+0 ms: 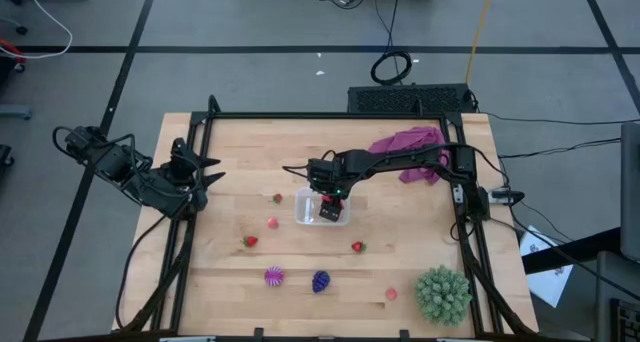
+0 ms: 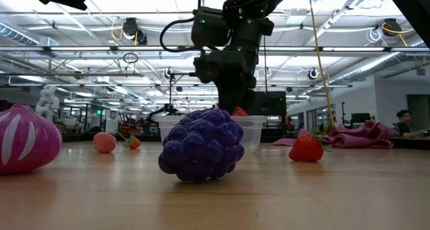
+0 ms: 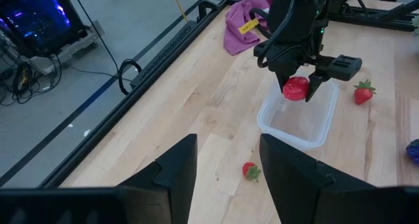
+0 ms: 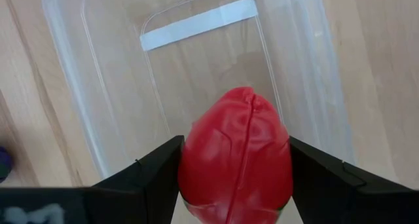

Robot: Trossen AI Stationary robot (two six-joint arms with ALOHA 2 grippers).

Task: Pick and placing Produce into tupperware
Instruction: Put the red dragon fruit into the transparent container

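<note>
- Since our right gripper has its fingers clamped on a red strawberry right over the clear box mid-table, we'd say lower a bit and let go so it doesn't bounce out.
- Keep it centred; that box looks empty below.
- Our left gripper waits at the table's left edge, fingers apart, nothing in them.
- Loose stuff we count from above: three more strawberries, two pinkish bits, one striped purple fruit, one grape bunch.
- Plus one green spiky ball and one magenta cloth.
</note>
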